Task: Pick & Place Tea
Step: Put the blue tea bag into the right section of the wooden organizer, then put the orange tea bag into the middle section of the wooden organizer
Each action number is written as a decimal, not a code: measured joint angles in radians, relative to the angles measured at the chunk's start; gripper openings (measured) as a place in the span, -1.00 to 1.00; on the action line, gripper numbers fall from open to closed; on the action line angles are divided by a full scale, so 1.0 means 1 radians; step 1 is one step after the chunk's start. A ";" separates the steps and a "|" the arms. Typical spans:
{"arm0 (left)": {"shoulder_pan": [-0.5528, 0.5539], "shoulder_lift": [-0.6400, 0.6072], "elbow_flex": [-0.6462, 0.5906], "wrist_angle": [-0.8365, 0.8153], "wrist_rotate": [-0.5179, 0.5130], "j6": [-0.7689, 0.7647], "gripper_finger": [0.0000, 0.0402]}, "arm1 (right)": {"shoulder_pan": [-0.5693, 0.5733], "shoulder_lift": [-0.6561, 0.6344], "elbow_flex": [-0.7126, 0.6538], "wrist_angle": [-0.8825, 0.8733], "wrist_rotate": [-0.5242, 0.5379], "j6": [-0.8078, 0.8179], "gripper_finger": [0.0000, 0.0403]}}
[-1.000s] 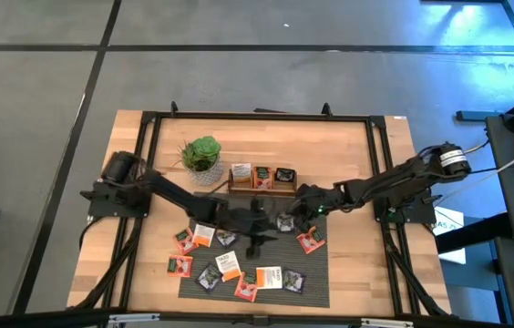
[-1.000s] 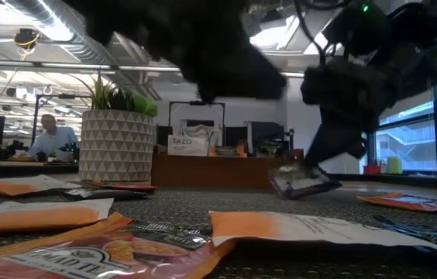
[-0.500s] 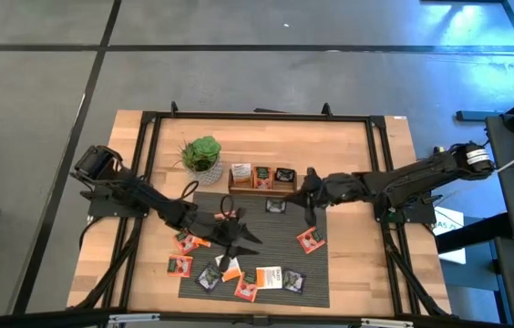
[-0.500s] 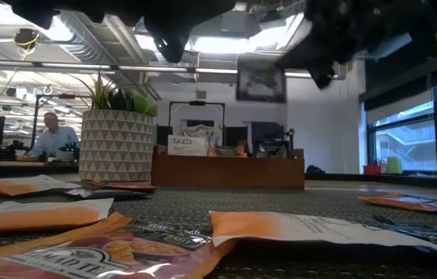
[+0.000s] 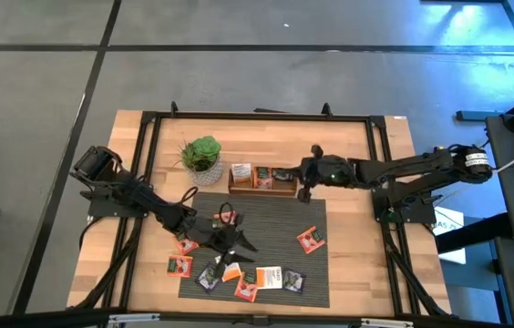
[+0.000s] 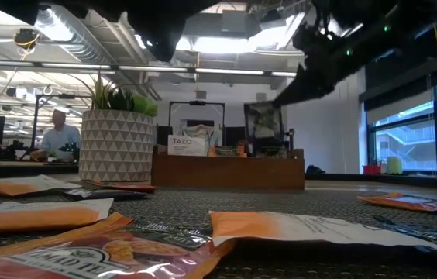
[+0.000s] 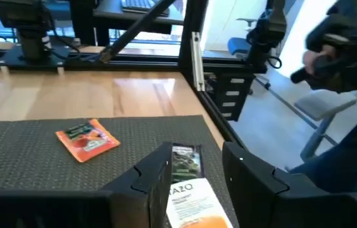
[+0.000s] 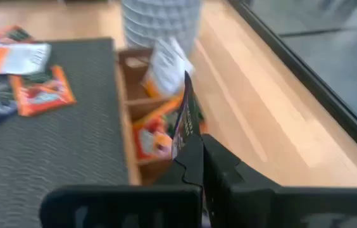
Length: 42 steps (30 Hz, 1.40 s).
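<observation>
The right gripper [image 5: 304, 187] is pinched shut on a dark tea bag [image 8: 185, 120], holding it over the wooden tray [image 5: 262, 189], which already has some bags in it. Many tea bags [image 5: 310, 240] lie on the mat beside the tray, so most work is left. The left gripper [image 5: 239, 244] hangs over them with fingers apart.

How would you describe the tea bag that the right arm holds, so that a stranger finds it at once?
Look at the wooden tray beside the potted plant. At the tray's right end, the right gripper pinches a dark tea sachet above the table. It is the only sachet in the air; the others lie on the mat or sit in the tray.
</observation>
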<state>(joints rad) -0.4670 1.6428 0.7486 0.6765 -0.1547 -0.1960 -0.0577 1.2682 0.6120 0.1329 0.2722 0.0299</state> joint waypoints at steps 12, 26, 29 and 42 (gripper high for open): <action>-0.003 0.000 0.000 0.000 -0.008 0.000 -0.32 | -0.054 0.000 -0.061 0.034 0.000 -0.012 -1.00; -0.003 0.000 0.000 -0.001 -0.008 0.000 -0.32 | -0.055 0.000 -0.097 0.066 0.031 -0.013 -0.95; -0.003 0.000 0.000 -0.001 -0.009 0.000 -0.32 | -0.055 0.000 -0.097 0.066 0.032 -0.012 -0.92; -0.003 0.000 0.000 -0.001 -0.010 0.001 -0.32 | -0.065 0.000 -0.097 0.066 0.050 -0.022 -0.75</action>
<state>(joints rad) -0.4698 1.6428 0.7490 0.6754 -0.1650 -0.1951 -0.1226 1.2682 0.5152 0.1986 0.3218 0.0083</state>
